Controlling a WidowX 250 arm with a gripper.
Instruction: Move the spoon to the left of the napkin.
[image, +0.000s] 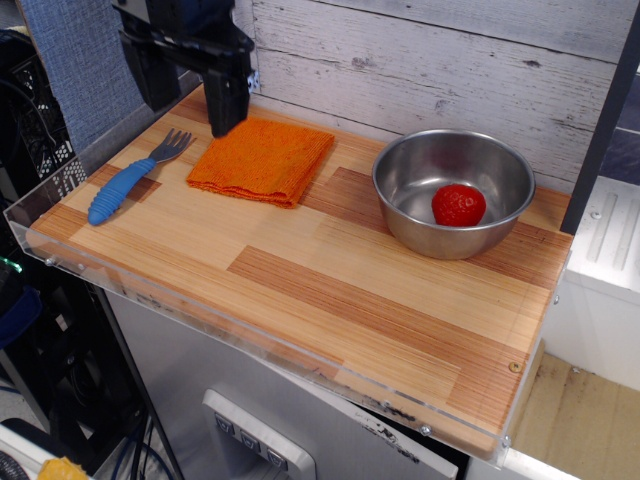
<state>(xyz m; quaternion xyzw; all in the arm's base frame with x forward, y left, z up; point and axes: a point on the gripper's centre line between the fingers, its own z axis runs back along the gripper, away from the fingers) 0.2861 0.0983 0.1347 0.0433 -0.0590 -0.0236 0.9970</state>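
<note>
The spoon (132, 178) has a thick blue ribbed handle and a silver tined head. It lies flat on the wooden table, just left of the orange napkin (261, 156), with its head pointing toward the back. My gripper (190, 95) hangs above the table's back left corner, over the gap between the spoon's head and the napkin. Its two black fingers (226, 100) are spread apart and hold nothing.
A steel bowl (410, 170) stands to the right of the napkin with a red strawberry (458, 204) in it. A clear plastic rim (200, 322) runs along the table's front and left edges. A white plank wall (420, 60) stands behind.
</note>
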